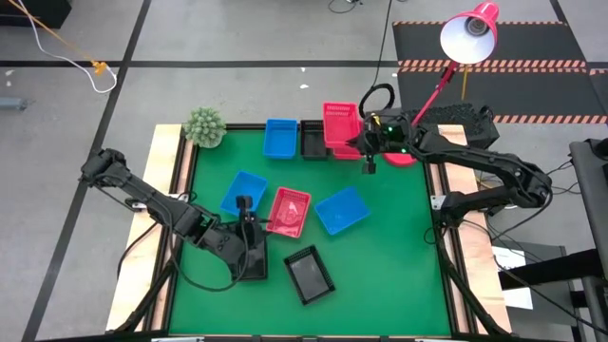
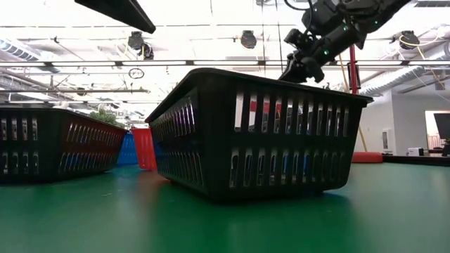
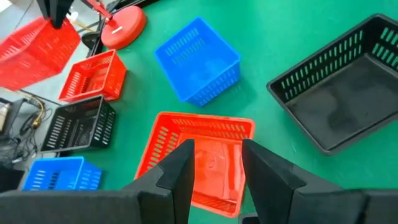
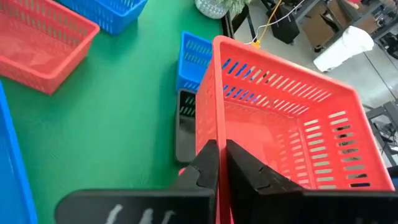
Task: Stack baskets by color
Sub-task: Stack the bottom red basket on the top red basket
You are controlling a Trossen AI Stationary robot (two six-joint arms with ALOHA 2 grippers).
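My right gripper is shut on a red basket and holds it in the air over the far row. In that row a blue basket, a black basket and another red basket rest on the green mat. My left gripper hovers open above a red basket at mid-table, with nothing between its fingers. Two more blue baskets flank that red one. Near the front stand two black baskets. My right gripper pinches one wall of the red basket at its rim, near a corner, one finger outside and one inside. The fingers come from the table's right side, slanting down. The basket is lifted clear and tilted, its open side up.
A red desk lamp stands with its round base at the far right corner, close to my right arm. A small green plant sits at the far left corner. Bare green mat lies along the right side and the front.
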